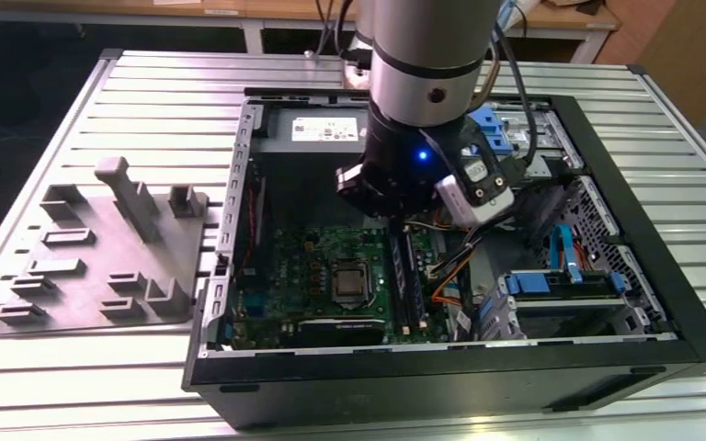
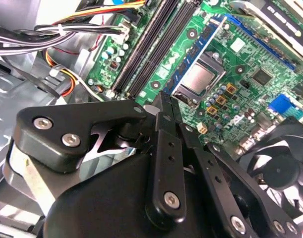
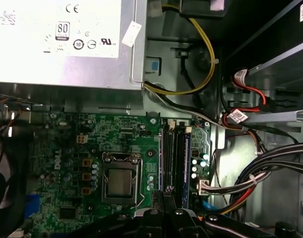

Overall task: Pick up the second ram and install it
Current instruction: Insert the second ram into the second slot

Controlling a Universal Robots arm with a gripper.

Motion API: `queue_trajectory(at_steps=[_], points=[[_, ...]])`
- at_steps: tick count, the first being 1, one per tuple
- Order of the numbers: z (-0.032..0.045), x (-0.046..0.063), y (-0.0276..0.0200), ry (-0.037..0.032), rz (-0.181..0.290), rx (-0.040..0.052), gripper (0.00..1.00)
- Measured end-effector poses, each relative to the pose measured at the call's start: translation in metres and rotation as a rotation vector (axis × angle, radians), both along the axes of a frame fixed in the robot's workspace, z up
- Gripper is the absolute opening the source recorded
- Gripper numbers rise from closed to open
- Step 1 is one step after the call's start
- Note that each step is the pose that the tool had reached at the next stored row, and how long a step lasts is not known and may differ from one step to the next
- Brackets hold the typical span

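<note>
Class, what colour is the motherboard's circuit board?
Green; the motherboard shows best in the first wrist view.

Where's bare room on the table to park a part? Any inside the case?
Free: ribbed table beyond the grey fixture, and the strip along its near edge. Crowded: the case, with the arm over the board and cables beside the memory slots.

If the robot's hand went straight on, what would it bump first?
Probably the black memory slots beside the processor; the hand points at their far end, though the gap is hard to judge.
</note>
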State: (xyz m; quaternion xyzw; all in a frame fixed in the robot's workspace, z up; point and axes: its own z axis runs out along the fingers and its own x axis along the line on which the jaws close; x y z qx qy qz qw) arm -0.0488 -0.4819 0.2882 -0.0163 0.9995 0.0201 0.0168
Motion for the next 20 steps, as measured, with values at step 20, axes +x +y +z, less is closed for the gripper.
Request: queue_trajectory(at_steps=[20], points=[[-0.0254,0.008,0.0000,0.0000,0.000,0.0001,0.11]])
